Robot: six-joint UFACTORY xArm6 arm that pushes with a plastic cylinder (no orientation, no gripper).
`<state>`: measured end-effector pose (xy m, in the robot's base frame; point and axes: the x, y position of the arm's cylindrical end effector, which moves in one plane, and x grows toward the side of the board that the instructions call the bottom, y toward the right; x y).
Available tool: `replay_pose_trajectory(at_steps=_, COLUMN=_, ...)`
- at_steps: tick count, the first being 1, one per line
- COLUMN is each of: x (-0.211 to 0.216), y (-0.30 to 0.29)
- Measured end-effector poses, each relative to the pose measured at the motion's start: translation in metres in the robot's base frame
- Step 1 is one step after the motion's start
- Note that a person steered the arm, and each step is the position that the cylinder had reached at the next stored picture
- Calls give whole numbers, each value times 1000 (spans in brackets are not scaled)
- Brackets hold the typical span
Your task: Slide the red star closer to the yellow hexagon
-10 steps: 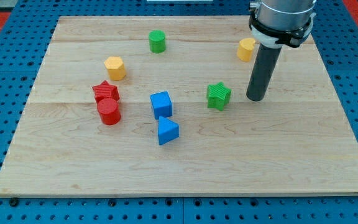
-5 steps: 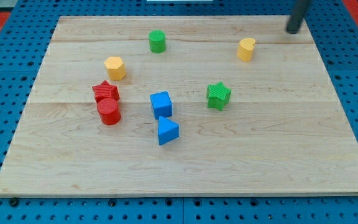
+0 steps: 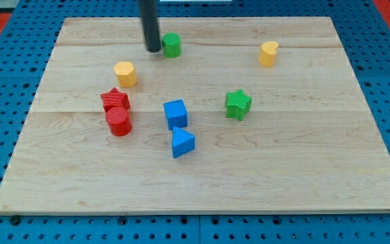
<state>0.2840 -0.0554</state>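
My tip (image 3: 153,49) stood just left of the green cylinder (image 3: 172,45), above the yellow hexagon (image 3: 124,73). The red star (image 3: 115,101) sat below that hexagon, touching the red cylinder (image 3: 119,122). The rod carried no jaws.

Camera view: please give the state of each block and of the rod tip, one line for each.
my tip: on the board, just left of the green cylinder
red star: touching the red cylinder
yellow hexagon: free, above the star
blue cube: close to the blue triangle
green star: alone
yellow block: alone
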Motion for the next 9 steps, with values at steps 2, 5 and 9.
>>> replay_pose_trajectory(at_steps=2, x=49, y=27)
replay_pose_trajectory(at_steps=5, x=84, y=-103)
replay_pose_trajectory(at_steps=9, x=138, y=2)
